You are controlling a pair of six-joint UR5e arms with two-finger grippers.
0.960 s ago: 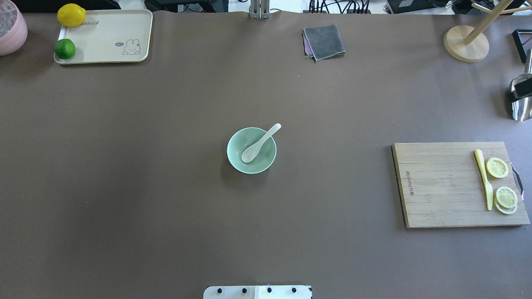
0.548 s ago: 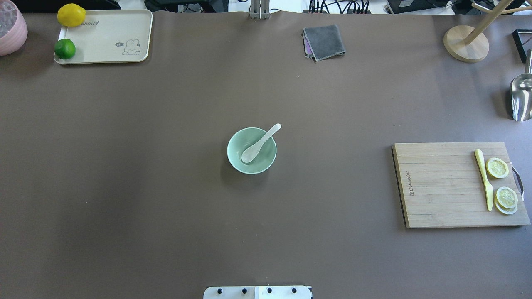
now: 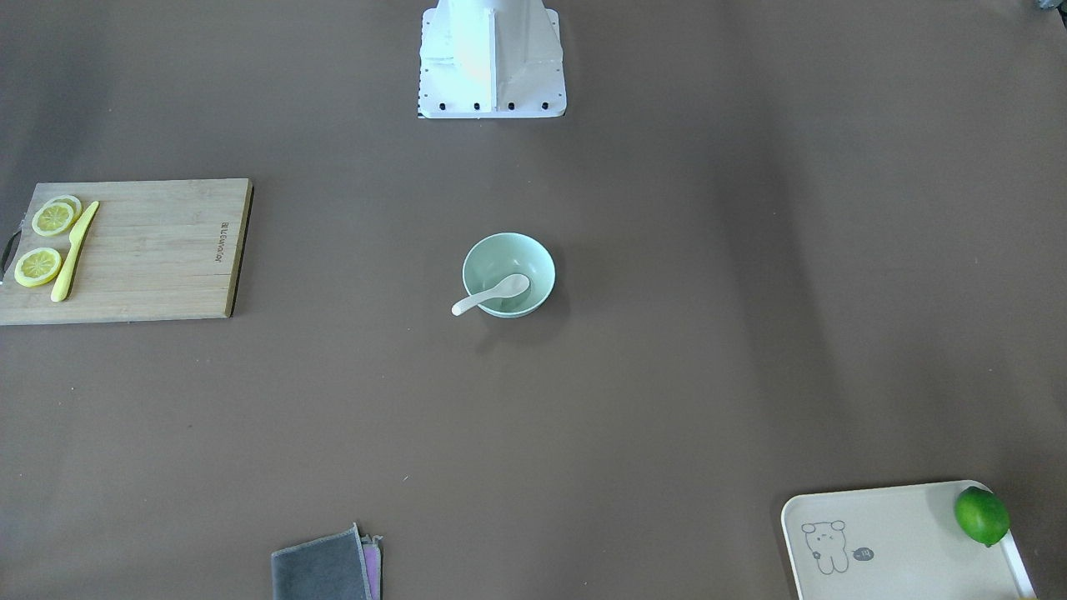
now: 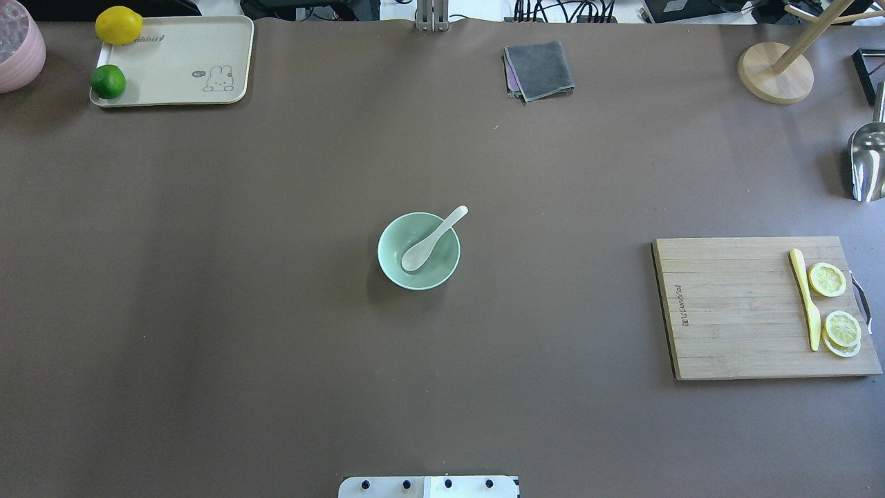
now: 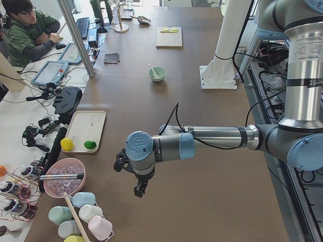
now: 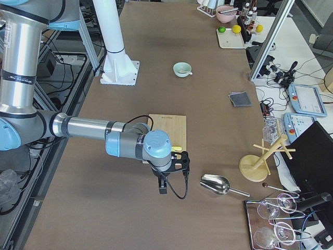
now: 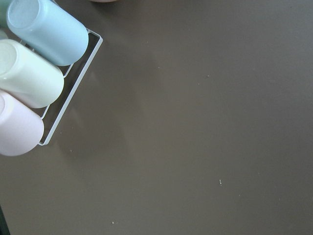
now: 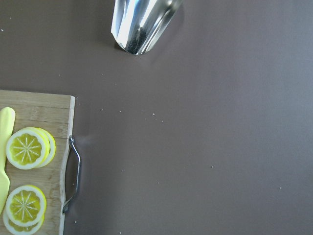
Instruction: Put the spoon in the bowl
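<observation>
Bowl (image 4: 415, 277) sits mid-table (image 4: 276, 311), spoon (image 4: 434, 238) in it; scoop down inside, handle leaning on rim and poking out past it; long axis diagonal, handle pointing away from robot and to its right. Around, all well apart from bowl: board (image 4: 733, 311) with knife (image 4: 805, 301) and lemon slices (image 4: 827, 279) at right; cloth (image 4: 539, 69) at far edge; tray (image 4: 180, 62) with lime (image 4: 108, 81) far left. Left end effector (image 5: 140, 189) hangs near cups (image 7: 46, 32); right end effector (image 6: 162, 187) near board; how far open either is, cannot tell.
</observation>
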